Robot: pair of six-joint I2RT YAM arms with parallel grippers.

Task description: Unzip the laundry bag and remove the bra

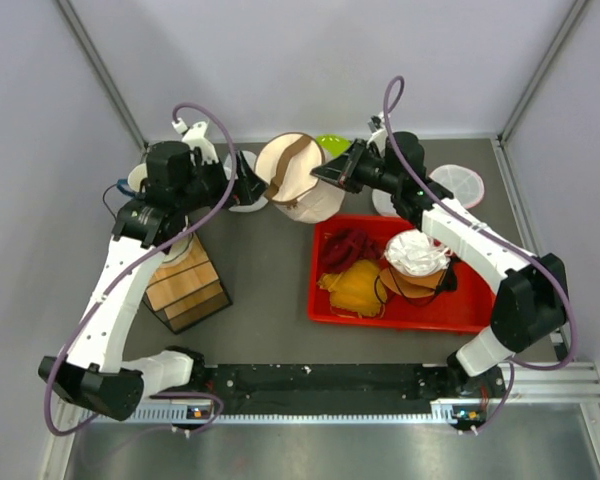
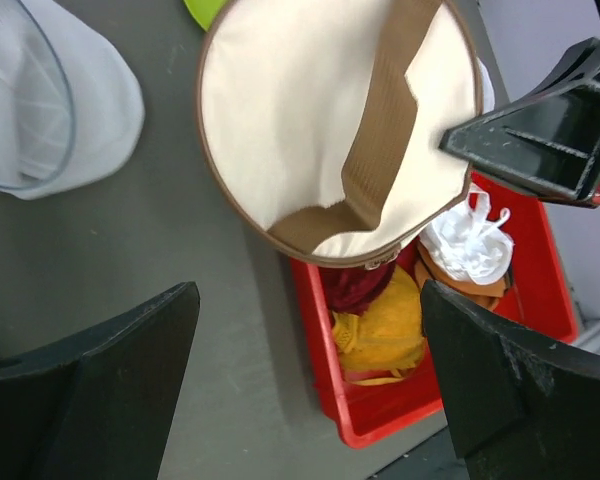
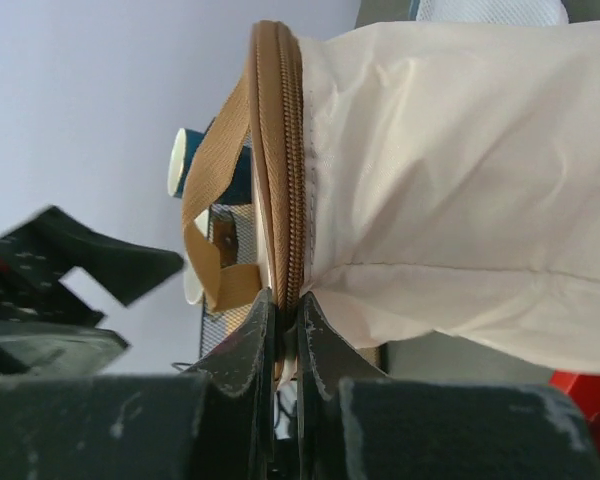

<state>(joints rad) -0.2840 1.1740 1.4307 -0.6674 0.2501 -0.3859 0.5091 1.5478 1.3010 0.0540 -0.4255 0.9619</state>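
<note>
Cream laundry bag (image 1: 298,180) showing brown trim. Red bin (image 1: 420,312) showing mustard garment (image 1: 355,283), maroon garment (image 1: 352,245), white garment (image 1: 417,252). Plain surface (image 1: 265,280) appearing dark grey.

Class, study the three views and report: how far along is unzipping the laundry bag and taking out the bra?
Done: nothing yet; the zipper round the end of the laundry bag looks closed. In hand: the right gripper pinches the zipper edge, while the left gripper is open beside the bag. Left: run the zipper open, then pull out the bra, which is not in sight.
</note>
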